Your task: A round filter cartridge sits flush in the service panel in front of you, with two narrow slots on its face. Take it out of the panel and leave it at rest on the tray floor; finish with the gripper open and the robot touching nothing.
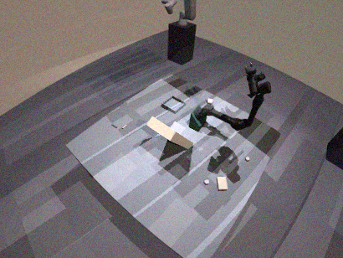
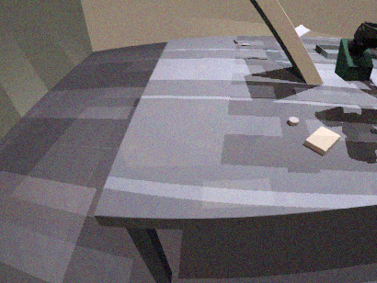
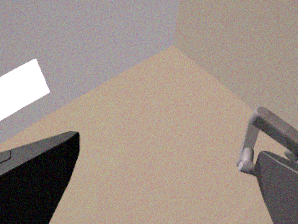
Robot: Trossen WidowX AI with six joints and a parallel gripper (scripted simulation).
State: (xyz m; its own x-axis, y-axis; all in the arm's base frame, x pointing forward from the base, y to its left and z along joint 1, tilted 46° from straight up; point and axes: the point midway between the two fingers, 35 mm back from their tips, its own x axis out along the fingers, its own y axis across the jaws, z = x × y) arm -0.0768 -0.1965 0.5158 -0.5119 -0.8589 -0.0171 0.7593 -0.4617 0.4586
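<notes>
The service panel appears to be the slanted beige board standing on the table. Its slotted face does not show, and I cannot see the round cartridge in any view. The tray appears to be the shallow grey square frame behind the panel. My gripper is raised high above the table, to the right of the panel in the top view. In the wrist view its fingers stand wide apart with only background between them. It is far from the panel and the tray.
A green block stands at the dark arm's lower end, beside the panel. A flat beige block and a small white puck lie in front. Another robot stands on a black pedestal at the back.
</notes>
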